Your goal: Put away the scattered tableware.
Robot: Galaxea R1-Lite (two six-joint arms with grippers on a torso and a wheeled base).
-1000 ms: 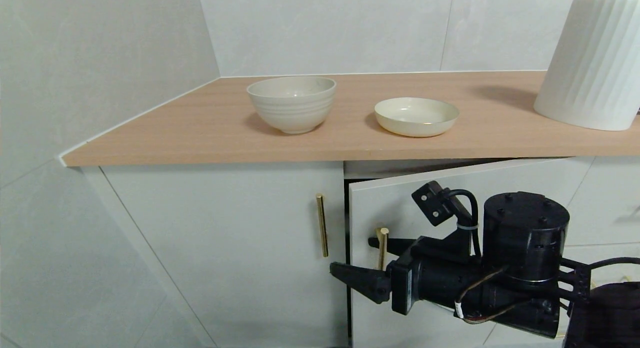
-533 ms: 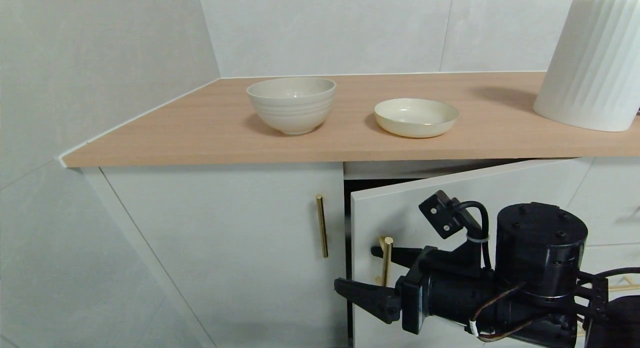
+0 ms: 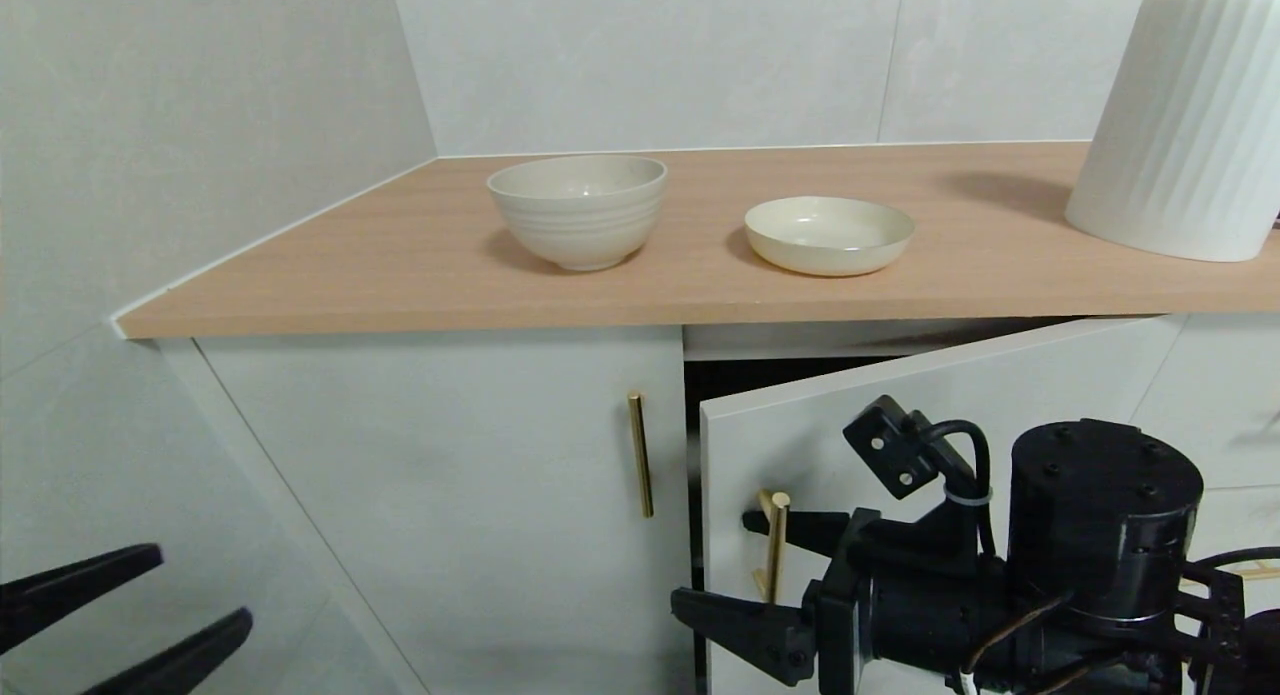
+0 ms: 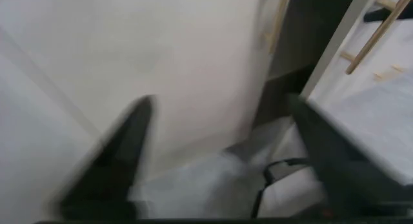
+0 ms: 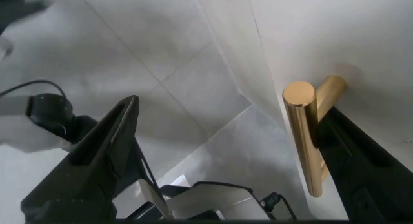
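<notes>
Counter (image 3: 350, 285) holds bowl (image 3: 577, 210), dish (image 3: 829, 234) (and ribbed canister (image 3: 1180, 125)).

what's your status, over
Right claw open around the door handle. Left claw open, low. Bowl and dish on the counter. Cupboard door only ajar.

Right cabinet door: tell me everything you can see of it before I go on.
The right cabinet door is a flat, matte white panel under the wooden countertop. It stands ajar, its handle-side edge angled out toward the robot, with a dark gap between it and the shut left door. A slim brass bar handle stands upright near that edge on short posts. The right claw is open with the handle between its fingers; I cannot tell whether a finger touches it.
</notes>
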